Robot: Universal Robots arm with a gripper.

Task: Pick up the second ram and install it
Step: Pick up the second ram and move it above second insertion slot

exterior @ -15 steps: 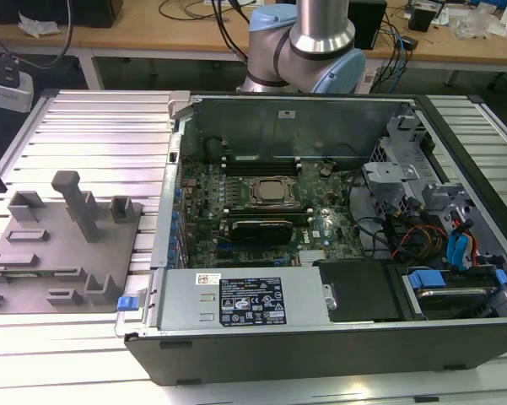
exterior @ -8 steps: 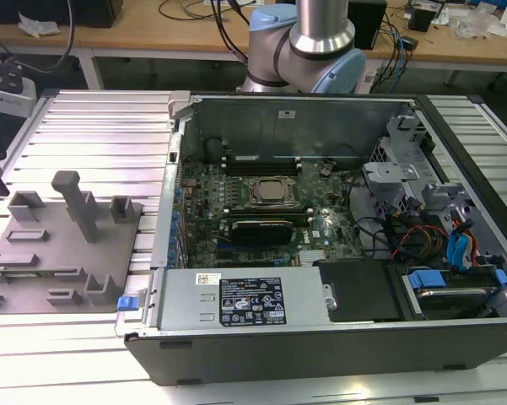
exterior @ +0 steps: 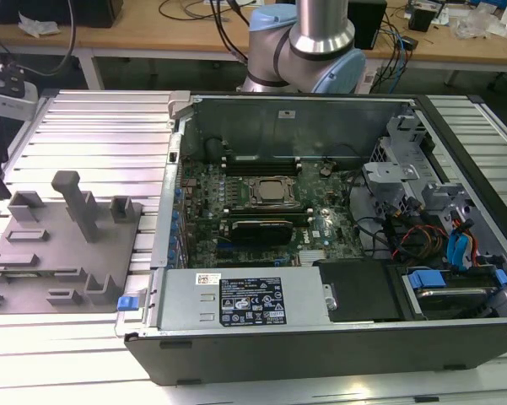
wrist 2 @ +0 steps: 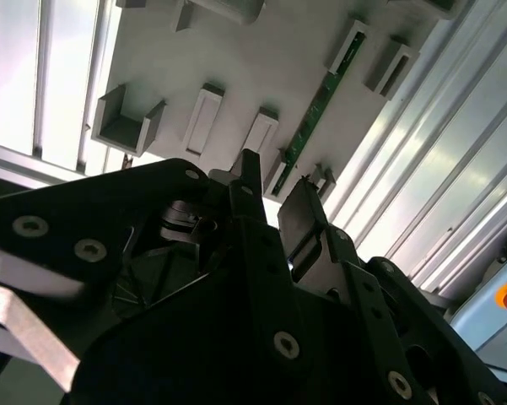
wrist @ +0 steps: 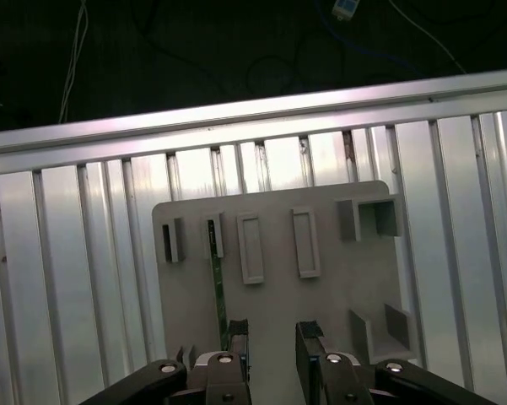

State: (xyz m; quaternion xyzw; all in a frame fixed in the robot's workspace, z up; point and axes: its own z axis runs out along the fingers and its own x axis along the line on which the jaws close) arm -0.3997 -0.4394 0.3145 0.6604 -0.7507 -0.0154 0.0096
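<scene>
Ok so here's where I'm at. The claw (wrist: 272, 331) is open, medium-wide, with nothing in it. Both fingers (wrist: 236, 337) are bare and there's a clear gap between them. It hangs over the grey holder tray (wrist: 354, 278) (exterior: 67, 253). In the exterior view that tray sits on the ribbed table (exterior: 101, 135) at about 9 o'clock from the open computer case (exterior: 261, 354), right beside it.

The second ram (wrist: 217, 278) (wrist 2: 318, 105) is in the tray, standing on its thin edge in a slot, not picked up yet. The bit that matters is its long axis. It runs straight away from the claw, roughly square to the line across the two fingertips. So as I read it, the jaws are turned to close across the thin faces of the stick, not along its length.

The offset is the iffy part. In the first wrist view the near end of the stick sits just beside one finger, outside the gap rather than in it. In the second wrist view that same end looks closer to the mouth of the gap. I can't tell if it's touching a finger. I'd guess not, since the claw looks to be above the tray, not down in it. Either way it reads as a small sideways miss, not a rotation problem.
</scene>
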